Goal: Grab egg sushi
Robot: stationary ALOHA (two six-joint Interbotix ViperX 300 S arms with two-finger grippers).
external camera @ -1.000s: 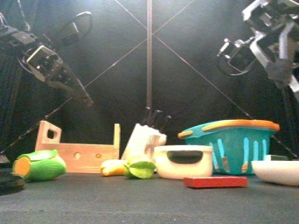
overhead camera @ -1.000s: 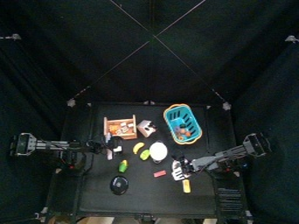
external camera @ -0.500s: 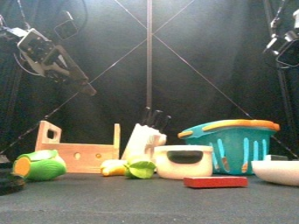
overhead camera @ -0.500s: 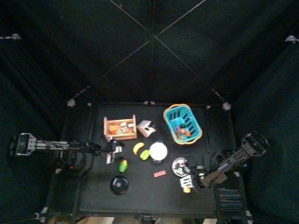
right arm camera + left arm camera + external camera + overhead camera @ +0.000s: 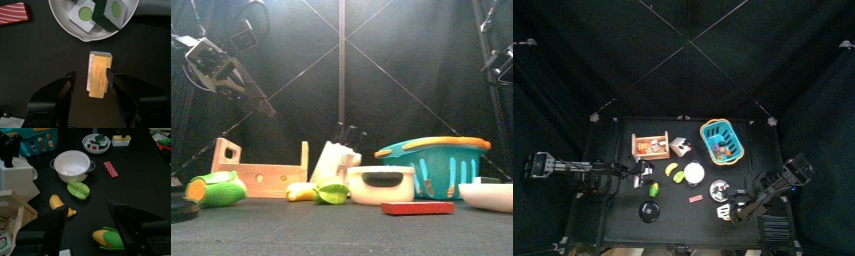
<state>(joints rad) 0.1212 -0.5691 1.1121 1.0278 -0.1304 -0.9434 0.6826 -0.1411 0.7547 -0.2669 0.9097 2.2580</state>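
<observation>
The egg sushi [image 5: 99, 70], a whitish block with a yellow-orange top, lies flat on the black table just off the rim of the round white dish [image 5: 63, 15]. My right gripper [image 5: 93, 81] hangs over it, open, one jaw on each side, not touching it. From above, the egg sushi [image 5: 723, 211] shows near the table's front right, under my right gripper [image 5: 731, 212]. The left wrist view also catches the egg sushi [image 5: 121, 139], far off beside the dish. At the table's left, my left gripper [image 5: 90, 210] stands open and holds nothing.
The white dish holds several green-and-white rolls [image 5: 95, 12]. A pink-red block [image 5: 13, 12] lies beside it. Further back stand a white pot [image 5: 71, 165], the blue basket [image 5: 720, 140], a knife block [image 5: 337, 162] and a wooden rack [image 5: 258, 178]. Corn [image 5: 110, 238] lies near the left gripper.
My right arm has swung toward the table's front edge and now sits over the egg sushi. The left arm has shifted slightly. No object has moved.
</observation>
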